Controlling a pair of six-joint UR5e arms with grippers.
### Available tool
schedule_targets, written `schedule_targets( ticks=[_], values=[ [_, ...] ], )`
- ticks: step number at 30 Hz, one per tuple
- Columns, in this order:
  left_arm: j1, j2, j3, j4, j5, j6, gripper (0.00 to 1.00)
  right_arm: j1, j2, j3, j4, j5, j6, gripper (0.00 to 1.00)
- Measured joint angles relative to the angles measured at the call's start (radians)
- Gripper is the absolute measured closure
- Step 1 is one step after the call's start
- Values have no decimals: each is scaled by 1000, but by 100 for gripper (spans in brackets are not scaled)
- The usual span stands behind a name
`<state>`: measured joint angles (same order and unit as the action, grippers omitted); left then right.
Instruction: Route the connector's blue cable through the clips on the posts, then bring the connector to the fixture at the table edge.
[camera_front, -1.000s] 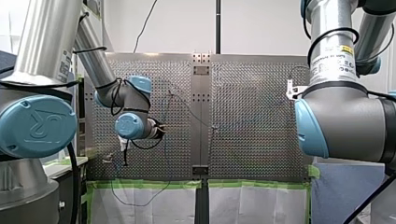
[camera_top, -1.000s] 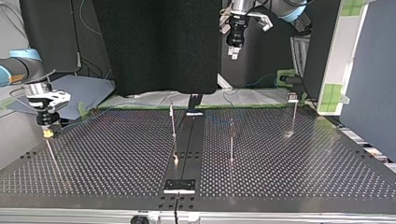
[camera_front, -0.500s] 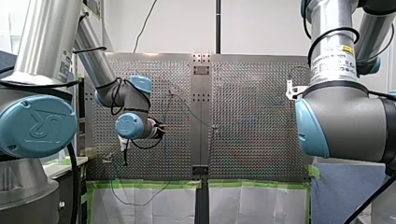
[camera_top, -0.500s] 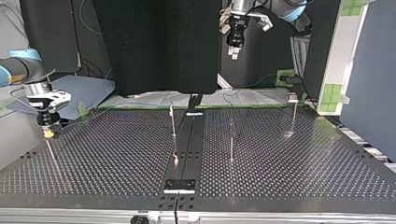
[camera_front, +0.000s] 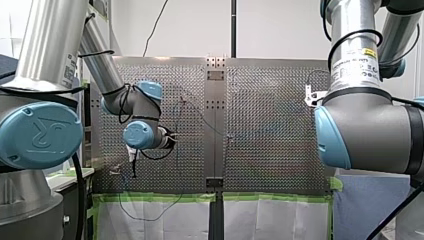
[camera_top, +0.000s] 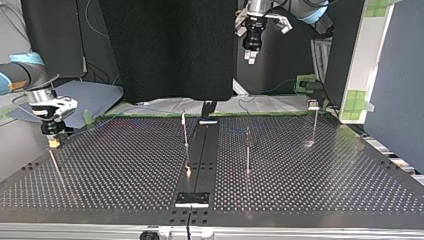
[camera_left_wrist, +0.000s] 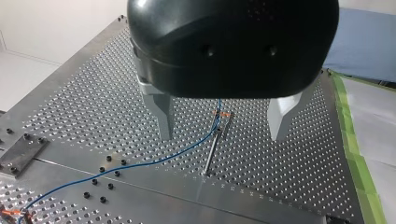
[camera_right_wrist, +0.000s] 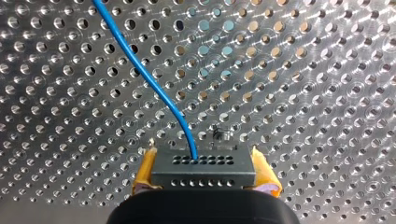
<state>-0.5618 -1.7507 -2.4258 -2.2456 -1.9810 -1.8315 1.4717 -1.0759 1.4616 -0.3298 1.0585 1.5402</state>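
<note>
At the top view's left rim of the table (camera_top: 325, 170), my right pincer (camera_top: 53, 142) is hanging low over the holes. The right wrist view is showing its yellow pads (camera_right_wrist: 144, 175) pressing on both short ends of the grey connector (camera_right_wrist: 204, 168). The connector is lying with its long axis across the pads. The blue cable (camera_right_wrist: 149, 84) is leaving its outward face and running ahead of the pincer over the table.

A small plate (camera_top: 192, 198) at the near end of the centre strip in the top view is looking like a bracket joining the table halves, though I cannot tell for sure. It is lying to the right of the held connector and nearer that camera, but I am judging that my right arm is staying about where it is next.

My left pincer (camera_left_wrist: 222, 135) is hovering high with its metal fingers wide apart, holding nothing. It is looking down on a post (camera_left_wrist: 214, 151) whose orange clip (camera_left_wrist: 222, 114) the cable is passing.

Whether the cable is sitting inside that clip is too fine to tell. The cable is barely showing in the top view, and the front view is hiding my right pincer behind its own elbow.
</note>
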Motion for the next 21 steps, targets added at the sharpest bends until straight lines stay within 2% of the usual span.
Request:
schedule_targets(
  ticks=[21],
  values=[
    [0,0,1,1,1,0,0,0,-1,-1,-47,-1,26,100]
  ],
)
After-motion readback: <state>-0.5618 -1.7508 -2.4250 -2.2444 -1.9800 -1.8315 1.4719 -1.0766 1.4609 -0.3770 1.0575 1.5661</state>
